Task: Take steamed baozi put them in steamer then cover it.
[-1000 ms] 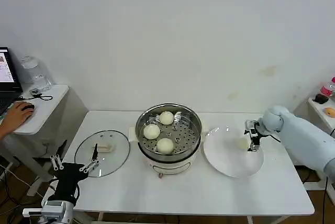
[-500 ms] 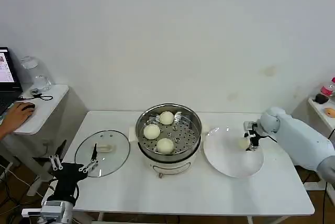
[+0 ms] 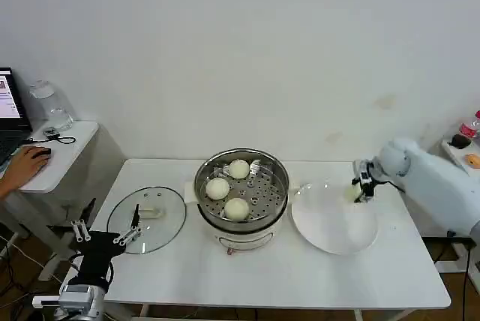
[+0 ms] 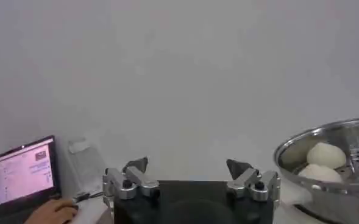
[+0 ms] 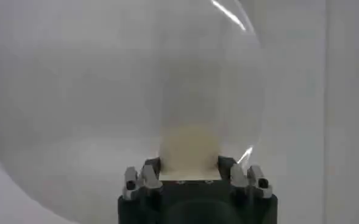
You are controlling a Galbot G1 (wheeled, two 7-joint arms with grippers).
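The steel steamer (image 3: 241,190) stands mid-table with three pale baozi (image 3: 236,208) on its perforated floor; its rim and two baozi (image 4: 325,155) show in the left wrist view. My right gripper (image 3: 361,190) is shut on a fourth baozi (image 3: 352,192), lifted above the far right part of the white plate (image 3: 334,223). In the right wrist view that baozi (image 5: 188,149) sits squeezed between the fingers over the plate (image 5: 75,91). The glass cover (image 3: 146,218) lies flat on the table to the steamer's left. My left gripper (image 3: 105,235) hangs open near the front left table edge.
A side desk (image 3: 52,152) at the far left holds a laptop, a jar and a person's hand on a mouse. A shelf with small items (image 3: 465,145) stands at the far right. Bare table runs along the front edge.
My right gripper has risen off the plate and shifted slightly toward the back with the baozi held in it. The left arm has not moved.
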